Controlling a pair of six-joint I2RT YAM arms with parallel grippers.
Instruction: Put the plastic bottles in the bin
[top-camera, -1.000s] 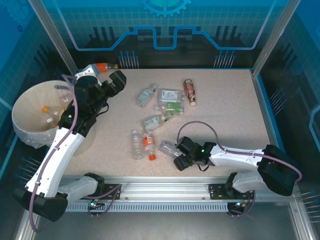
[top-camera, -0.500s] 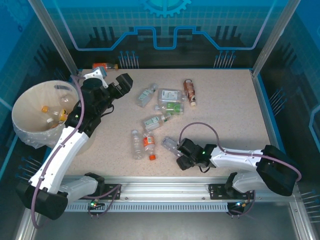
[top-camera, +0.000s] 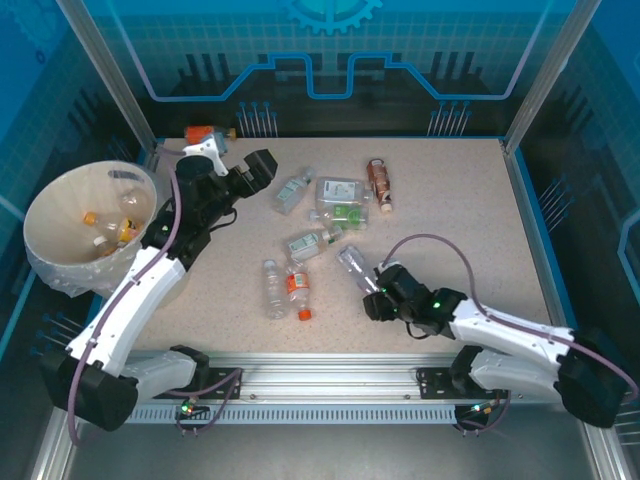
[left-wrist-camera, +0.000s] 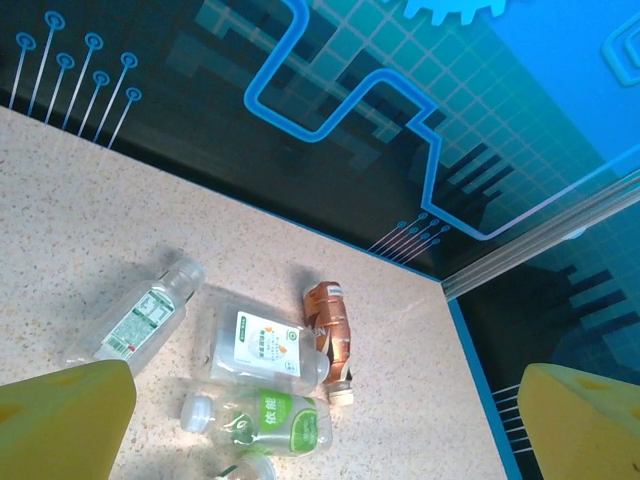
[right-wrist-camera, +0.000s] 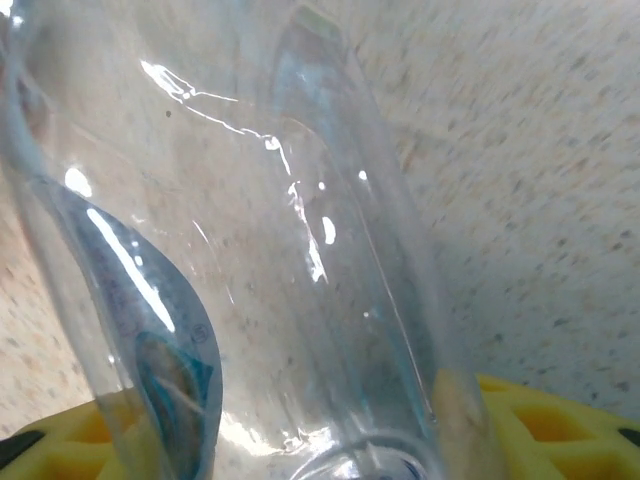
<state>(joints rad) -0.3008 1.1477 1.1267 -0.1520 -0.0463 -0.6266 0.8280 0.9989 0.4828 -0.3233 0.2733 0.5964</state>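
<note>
The clear bottle (top-camera: 353, 264) is lifted off the table with my right gripper (top-camera: 374, 292) shut on its lower end; in the right wrist view this bottle (right-wrist-camera: 250, 250) stands between the yellow fingers (right-wrist-camera: 535, 420). My left gripper (top-camera: 256, 168) is open above the table's back left, right of the cream bin (top-camera: 50, 195), which holds several bottles. Loose bottles lie mid-table: a green-labelled clear bottle (left-wrist-camera: 140, 320), a white-labelled bottle (left-wrist-camera: 255, 345), a brown bottle (left-wrist-camera: 330, 335) and a lime-labelled bottle (left-wrist-camera: 265, 420). The left fingers (left-wrist-camera: 60, 420) stand wide apart with nothing between them.
An orange-capped bottle (top-camera: 297, 285) and a clear one (top-camera: 272, 288) lie near the front. Another orange bottle (top-camera: 205, 133) rests behind the left arm by the back wall. The speckled table (top-camera: 460, 220) has bare room on its right half.
My right gripper has risen and moved back-right, lifting the clear bottle off the table. The left arm has swung from the bin's rim rightward toward the bottles.
</note>
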